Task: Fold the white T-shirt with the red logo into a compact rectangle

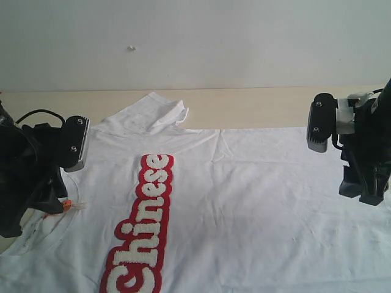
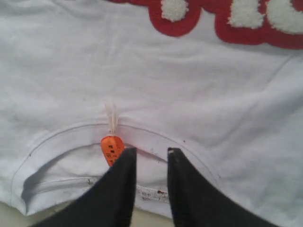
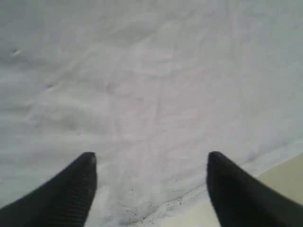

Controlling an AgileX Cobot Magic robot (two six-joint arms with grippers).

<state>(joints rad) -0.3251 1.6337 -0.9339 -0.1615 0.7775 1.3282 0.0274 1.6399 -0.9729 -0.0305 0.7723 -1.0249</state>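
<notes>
The white T-shirt lies spread flat, chest up, with its collar at the left and its hem at the right. The red logo runs along the chest; its lower edge shows in the left wrist view as the red logo. My left gripper hovers over the collar beside the orange neck tag, open by a narrow gap with nothing in it. My right gripper is wide open above plain cloth close to the hem, holding nothing.
One sleeve lies crumpled and folded over at the far side. The tan table shows beyond the shirt and past the hem as a tan table strip. A pale wall stands behind. Both black arms flank the shirt.
</notes>
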